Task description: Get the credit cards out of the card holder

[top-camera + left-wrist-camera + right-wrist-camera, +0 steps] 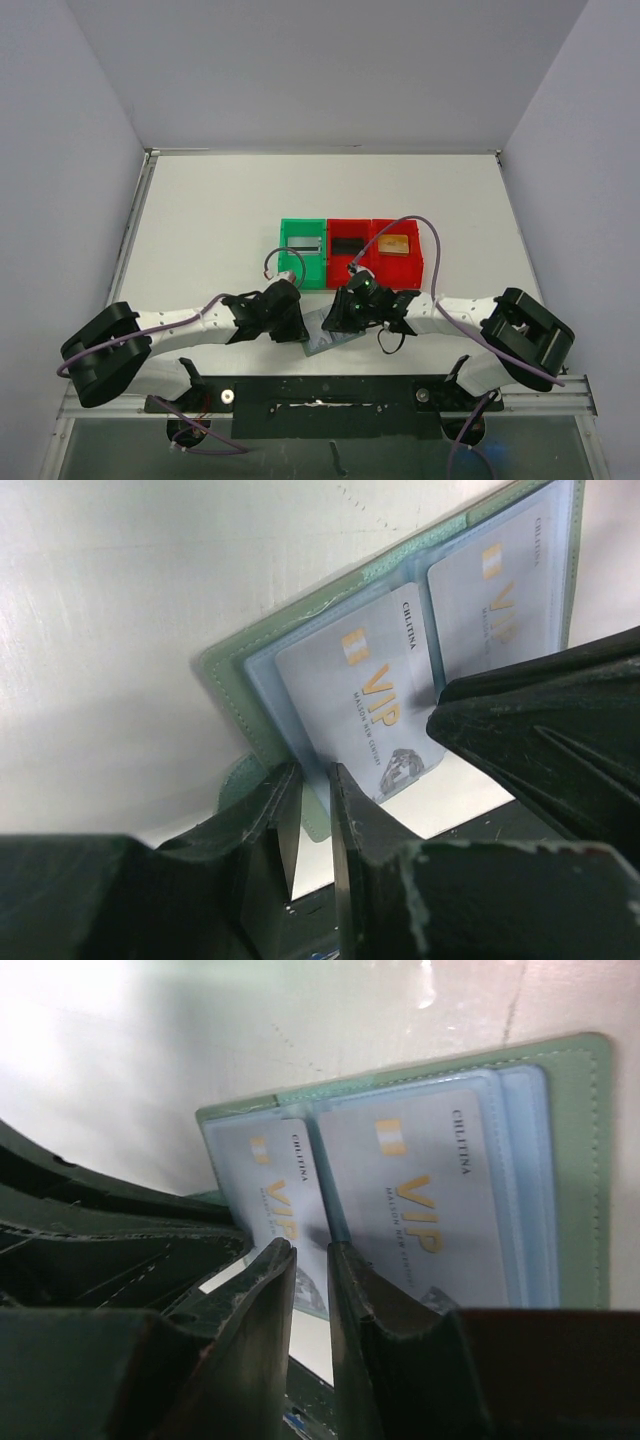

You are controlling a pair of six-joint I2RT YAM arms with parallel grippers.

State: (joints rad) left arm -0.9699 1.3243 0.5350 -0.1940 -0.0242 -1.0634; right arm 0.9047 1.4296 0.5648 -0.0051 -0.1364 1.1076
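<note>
Progress: early, nothing out yet. The card holder (330,338) lies open, inner side up, on the table (220,210) at its near edge, between the two arms and just in front of the bins. Both credit cards (365,695) sit on its panels, one per panel, none clear of the holder. The one by the left arm looks a bit skewed in its pocket, maybe started (judgement only). Left to do: draw both out and put them down.

Left end effector (312,805): jaws nearly together, a thin slit, w/ the holder's near edge at the tips, not yet pinched. Right end effector (312,1265): jaws just as narrow, over the near edge by the fold. Can't tell if it nips a card, the pocket or nothing.

Materials, big to small:
- table: flat matte white, faint scuffs.
- bins: one green bin (303,255) and two red bins (372,245) in a row, rigid moulded plastic, boxy w/ open tops.
- holder: soft grey-green leather-like cover, stitched border, rounded corners. Inner panels are pale blue w/ clear glossy pockets, likely slippery and clingy on the cards.
- cards: thin stiff plastic rectangles, pale bluish-white, gold "VIP" print, smooth w/ little edge to catch.
- fingers: hard dark plastic, worn at the edges, flat inner faces.
</note>
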